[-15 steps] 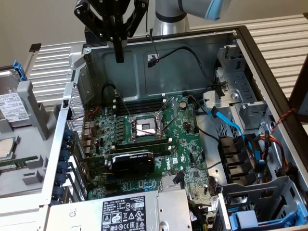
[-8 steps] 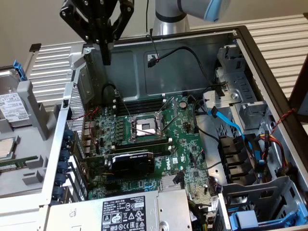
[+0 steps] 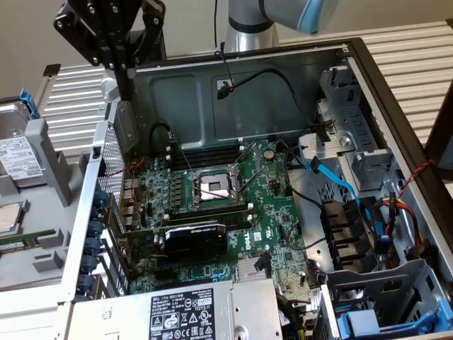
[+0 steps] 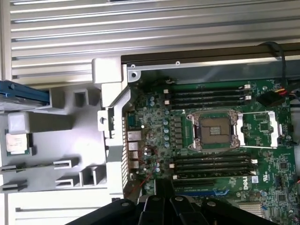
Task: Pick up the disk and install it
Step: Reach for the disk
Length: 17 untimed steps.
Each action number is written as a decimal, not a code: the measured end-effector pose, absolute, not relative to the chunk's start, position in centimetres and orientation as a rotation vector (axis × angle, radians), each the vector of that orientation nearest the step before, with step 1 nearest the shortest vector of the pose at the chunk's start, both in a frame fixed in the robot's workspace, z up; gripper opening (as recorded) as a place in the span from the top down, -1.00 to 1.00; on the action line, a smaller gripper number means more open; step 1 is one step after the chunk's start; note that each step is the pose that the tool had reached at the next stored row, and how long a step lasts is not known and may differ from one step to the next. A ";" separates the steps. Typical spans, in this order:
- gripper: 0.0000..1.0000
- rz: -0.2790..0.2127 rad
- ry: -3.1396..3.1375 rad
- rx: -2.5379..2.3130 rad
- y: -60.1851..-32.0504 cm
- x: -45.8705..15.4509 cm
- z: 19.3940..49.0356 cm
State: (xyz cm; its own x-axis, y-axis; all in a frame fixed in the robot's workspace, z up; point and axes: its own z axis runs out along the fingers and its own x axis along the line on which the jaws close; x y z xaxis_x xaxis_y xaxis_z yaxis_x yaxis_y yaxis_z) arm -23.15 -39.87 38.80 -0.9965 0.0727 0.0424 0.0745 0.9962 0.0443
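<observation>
Silver: one disk (image 3: 15, 156). Black: one closed tool (image 3: 126, 92).

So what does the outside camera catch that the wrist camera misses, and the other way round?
Exterior view: the labelled top of the disk, the power-supply box, the blue cable and the drive bays. Wrist view: a straight-down look, with more empty pockets of the grey holder. Both: the shut gripper, the empty processor socket, the memory slots and the small chip in the holder.
</observation>
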 end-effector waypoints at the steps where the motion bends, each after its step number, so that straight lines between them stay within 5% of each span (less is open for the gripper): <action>1: 0.79 -0.071 -3.095 -0.114 -39.9 -23.6 38.8; 17: 0.79 -0.052 -3.061 -0.115 -37.7 -29.3 38.4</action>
